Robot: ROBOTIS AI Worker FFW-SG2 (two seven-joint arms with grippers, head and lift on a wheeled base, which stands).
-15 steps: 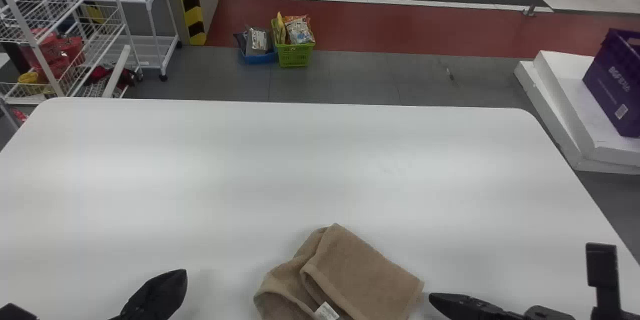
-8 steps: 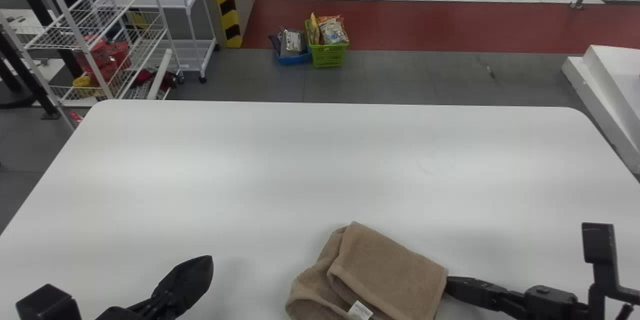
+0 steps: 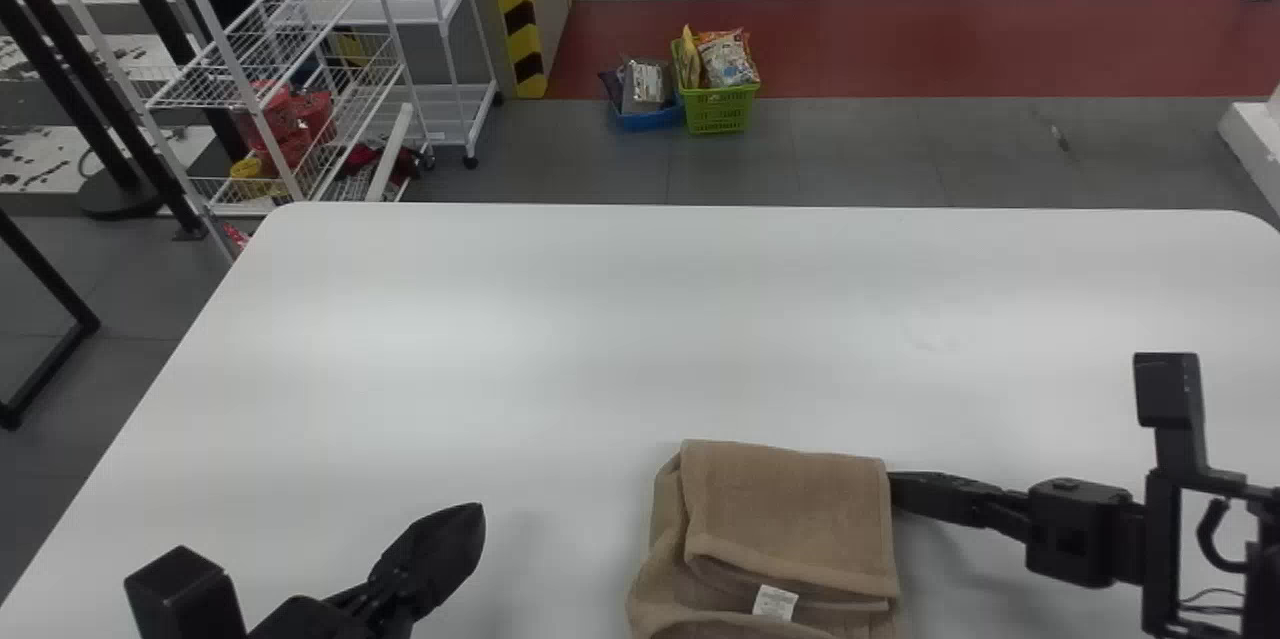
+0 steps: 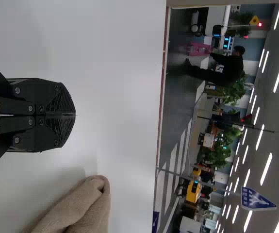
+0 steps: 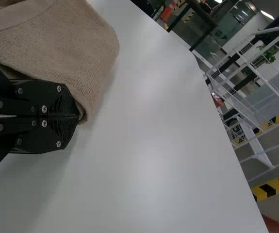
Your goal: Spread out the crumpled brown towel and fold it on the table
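The towel (image 3: 790,519) lay on the table (image 3: 600,319) between my left gripper (image 3: 474,523), apart, and my right gripper (image 3: 893,487), touching its right side. Behind the table, a rack (image 3: 240,79) stood left of a basket (image 3: 718,111).

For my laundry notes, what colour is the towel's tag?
The tag is white, seen best in the head view.

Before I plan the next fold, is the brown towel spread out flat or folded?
Folded: in the head view, the brown towel shows layers doubled over, with stacked edges near the white tag.
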